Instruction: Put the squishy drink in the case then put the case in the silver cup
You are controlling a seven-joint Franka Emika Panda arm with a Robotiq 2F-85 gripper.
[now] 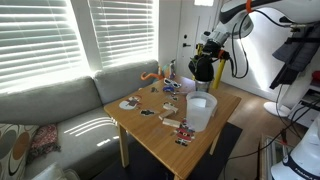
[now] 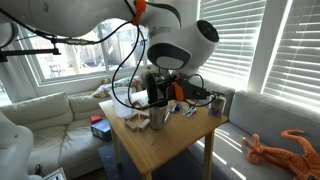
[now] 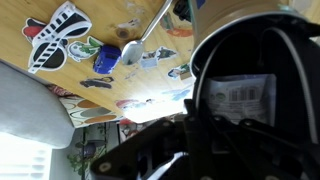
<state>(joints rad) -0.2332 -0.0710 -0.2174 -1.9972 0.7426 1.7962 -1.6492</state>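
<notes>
**Arm hangs over silver cup on crowded counter**

In an exterior view, a grey sofa (image 1: 60, 120) fills the left under slatted blinds. The wooden counter (image 1: 160, 135) stands in front of it, strewn with small flat items. A white tub (image 1: 200, 110) sits near the counter's right edge. Behind the tub, the gripper (image 1: 204, 68) points down over the counter's far corner, and the arm (image 1: 240, 15) reaches in from the upper right.

From the opposite side, a blue and red box (image 2: 98, 125) lies on the sofa at left. At the middle of the frame, the cup (image 2: 158, 119), small and shiny, stands on the counter. The gripper is directly above it and very close. Whether the two touch cannot be told. An orange toy (image 2: 285, 150) sprawls on a sofa seat at the far right.

In the wrist view, a black-and-white sunglasses sticker (image 3: 55, 38) lies at the upper left of the counter. A metal spoon (image 3: 135, 45) rests to its right among smaller stickers. A dark body with a barcode label (image 3: 245, 95) fills the right half of that frame.

The jaws are nearly closed and most likely pinching something.
</notes>
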